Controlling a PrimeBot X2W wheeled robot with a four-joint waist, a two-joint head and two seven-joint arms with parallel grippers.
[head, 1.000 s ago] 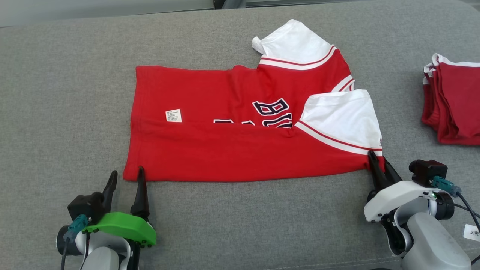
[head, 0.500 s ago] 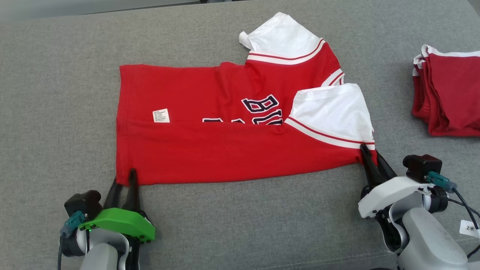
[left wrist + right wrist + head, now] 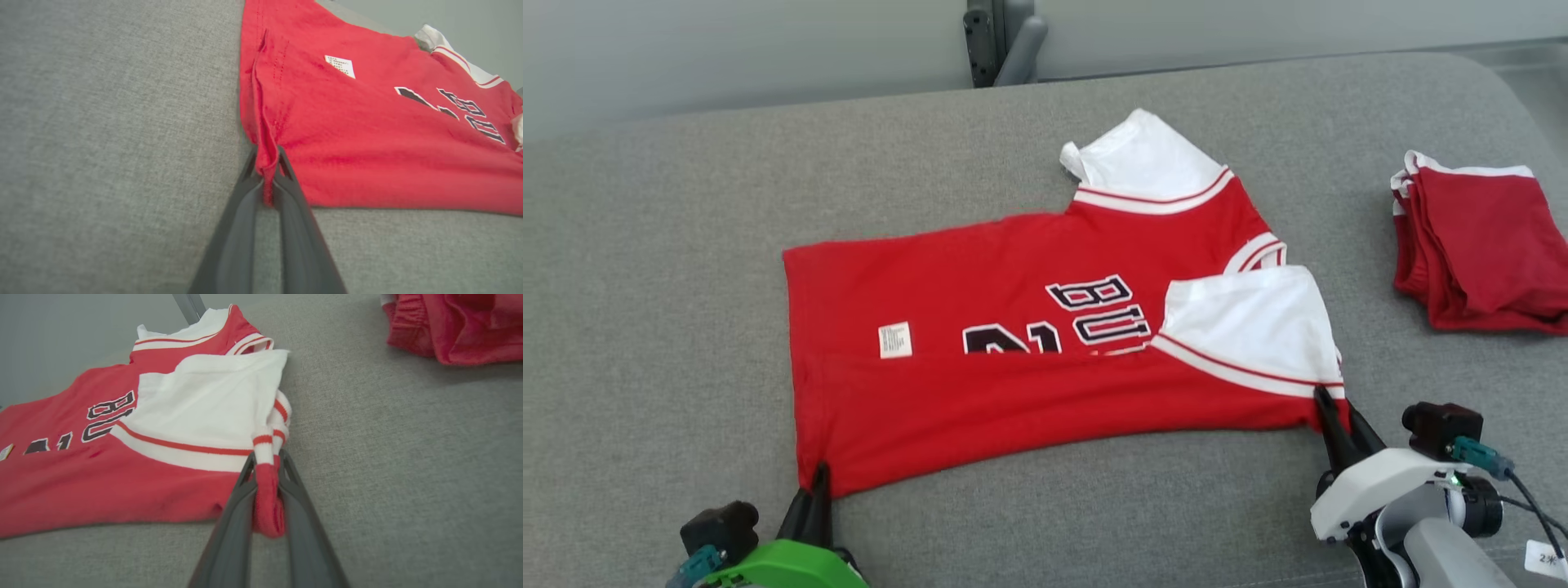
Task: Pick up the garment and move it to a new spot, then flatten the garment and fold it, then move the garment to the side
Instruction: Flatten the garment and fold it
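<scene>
Garment (image 3: 1029, 327) lies spread on the grey cushion (image 3: 670, 286), its near long edge folded over; you now have both near corners pinched. A second ago the left gripper (image 3: 267, 163) stood open beside the hem corner; it has since clamped onto that corner; the right gripper (image 3: 267, 465) stays closed on the sleeve-end corner, cloth bunched between its fingers. Your head camera has tilted up, so a post (image 3: 992, 41) shows beyond the garment; the folded flap has slid toward the grippers, baring more lettering. The letters' lower parts stay hidden under that flap; the label's print is too small to read; the left gripper's body is cut off at the head view's bottom edge. A red pile (image 3: 1478, 245) sits right of the garment, well apart.
</scene>
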